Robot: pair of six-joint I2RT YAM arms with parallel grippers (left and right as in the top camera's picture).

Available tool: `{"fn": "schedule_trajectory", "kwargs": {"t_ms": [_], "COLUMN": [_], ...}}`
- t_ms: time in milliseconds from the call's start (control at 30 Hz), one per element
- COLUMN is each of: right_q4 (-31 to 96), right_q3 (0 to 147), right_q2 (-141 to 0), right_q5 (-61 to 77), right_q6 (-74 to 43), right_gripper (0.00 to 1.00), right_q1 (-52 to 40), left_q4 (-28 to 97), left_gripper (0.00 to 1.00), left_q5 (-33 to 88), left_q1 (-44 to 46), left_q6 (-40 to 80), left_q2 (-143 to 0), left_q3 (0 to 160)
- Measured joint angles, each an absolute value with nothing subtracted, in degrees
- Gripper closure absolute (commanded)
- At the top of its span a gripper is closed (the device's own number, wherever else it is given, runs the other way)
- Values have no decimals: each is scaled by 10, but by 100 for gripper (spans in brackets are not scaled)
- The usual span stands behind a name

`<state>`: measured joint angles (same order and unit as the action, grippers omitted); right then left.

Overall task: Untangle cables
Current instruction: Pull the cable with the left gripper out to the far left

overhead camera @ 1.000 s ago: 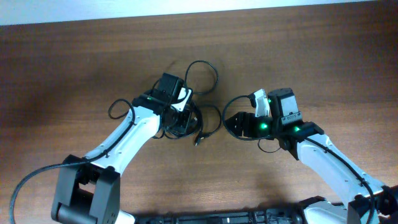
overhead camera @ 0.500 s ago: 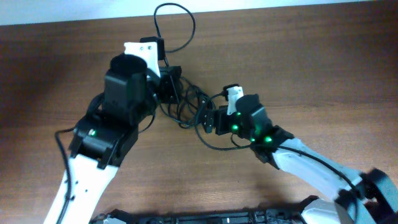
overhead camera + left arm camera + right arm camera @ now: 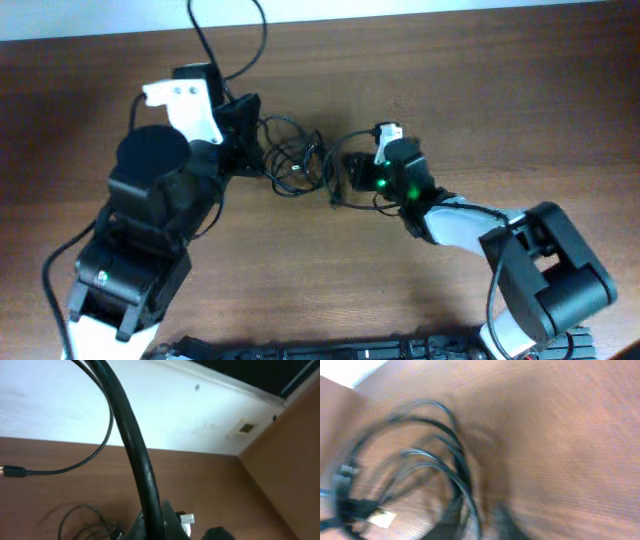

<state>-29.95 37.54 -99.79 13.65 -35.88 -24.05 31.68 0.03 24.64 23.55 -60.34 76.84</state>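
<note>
cables (image 3: pixel 295 162): tangled heap on the tabletop (image 3: pixel 480 90), between both tools, one strand arcing past the far edge | left tool (image 3: pixel 250 145): closed, pinching the cables (a strand rises from its tips in the wrist view) | right tool (image 3: pixel 348 172): just right of the heap, cannot tell if open (wrist view blurred)

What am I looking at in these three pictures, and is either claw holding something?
Two robot arms work at a wooden table. The wide picture comes from a camera overhead; the other two from cameras on each wrist. Between the arms lies a tangle of thin black cables. The left gripper is shut on one cable, which loops up past the table's far edge. The right gripper sits at the tangle's other side; its wrist picture is blurred, so whether it grips anything cannot be told.
</note>
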Motion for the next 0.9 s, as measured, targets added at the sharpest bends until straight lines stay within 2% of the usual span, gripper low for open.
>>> {"fn": "schedule_trajectory", "kwargs": {"t_ms": [67,133,233,333,400,533,667,800,867,900], "right_q4": [-318,-318,-331,-360,-361,-359,-347,-278,-201,-171], "right_q3": [377,377,377,379,394,402,409,430,440,440], "right_q2": [-983,-983,-983,-986,-1001,-1054,-1083,-1082,-1058,-1047], "right_q5": [214,194,104,68,61,40,19,-16,-15,-13], "right_q6": [-350,-339,-412,-519,-537,-546,-492,-477,-500,-513], "right_gripper": [41,41,41,41,40,33,34,34,33,30], "right_q1": [-247,-303,-321,-323,-338,-402,-421,-416,-379,-352], "left_q4": [317,319,318,307,306,307,308,310,317,324], "left_gripper": [100,100,100,100,100,100,100,100,100,100], "left_q5": [-15,-4,61,74,64,-48,-130,-208,-269,-311], "left_q1": [246,246,267,309,319,320,320,320,321,321], "left_q6": [234,255,271,271,271,271,271,254,246,244], "left_q2": [-598,-606,-658,-686,-686,-686,-686,-677,-649,-624], "left_q3": [768,768,768,768,768,768,768,768,768,768]}}
